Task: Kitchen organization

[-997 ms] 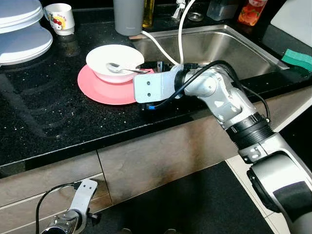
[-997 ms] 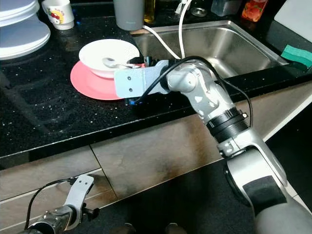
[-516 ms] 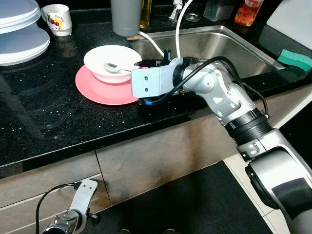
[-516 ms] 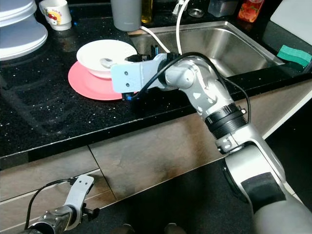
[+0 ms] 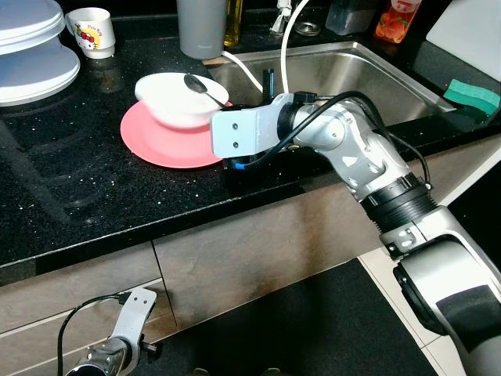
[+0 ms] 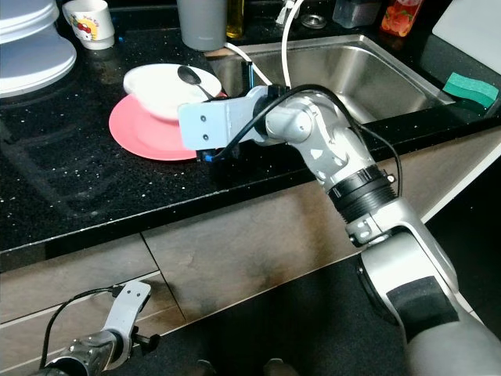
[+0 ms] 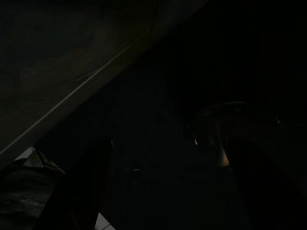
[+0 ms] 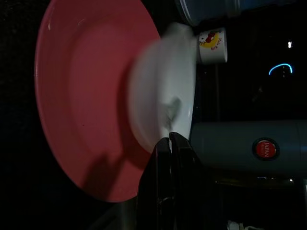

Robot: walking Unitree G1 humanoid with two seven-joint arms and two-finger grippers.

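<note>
spoon (image 5: 202, 88) lifted (was lying in bowl (image 5: 176, 99)) | handle slants down toward right tool (image 8: 170, 140) | tool clenched on spoon

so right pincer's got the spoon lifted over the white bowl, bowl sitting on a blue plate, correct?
Not quite: the plate is pink, not blue, as the left eye view shows. The rest holds: right pincer shut on the spoon, raised over the white bowl on that plate.
</note>
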